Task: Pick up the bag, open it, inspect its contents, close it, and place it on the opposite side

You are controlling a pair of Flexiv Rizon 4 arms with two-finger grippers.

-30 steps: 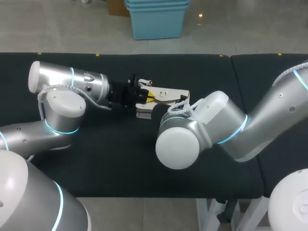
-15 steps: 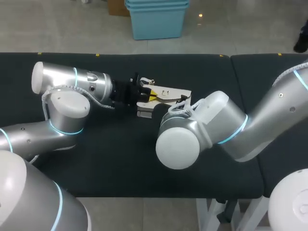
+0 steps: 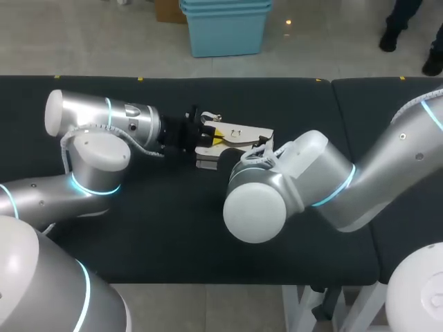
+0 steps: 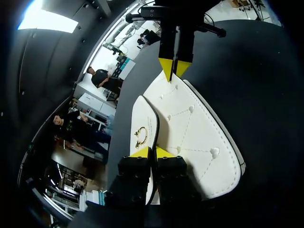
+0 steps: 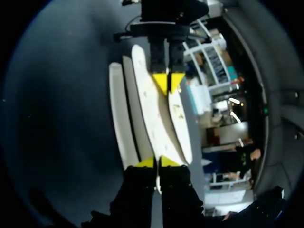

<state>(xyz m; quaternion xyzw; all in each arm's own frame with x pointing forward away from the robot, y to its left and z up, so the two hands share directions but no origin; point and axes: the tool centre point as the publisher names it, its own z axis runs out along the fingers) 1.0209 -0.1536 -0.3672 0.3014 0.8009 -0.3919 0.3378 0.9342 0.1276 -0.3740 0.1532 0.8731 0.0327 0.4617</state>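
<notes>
- The white handbag (image 3: 242, 133) is over the middle of the worktop (image 3: 173, 228), held between the two arms. I cannot tell whether it rests on the surface.
- The left pincer (image 4: 152, 153) pinches one end of it and the right pincer (image 5: 156, 162) pinches the opposite end.
- The step in hand is probably opening. Keep both pinches firm and peel the flap (image 4: 142, 124) away slowly, so the thin edge does not slip free.
- Only the left wrist view shows the gold clasp (image 4: 140, 137) clearly. The right wrist view shows the layered panels edge-on. In the head view the right pincer's tips are hidden behind its arm.
</notes>
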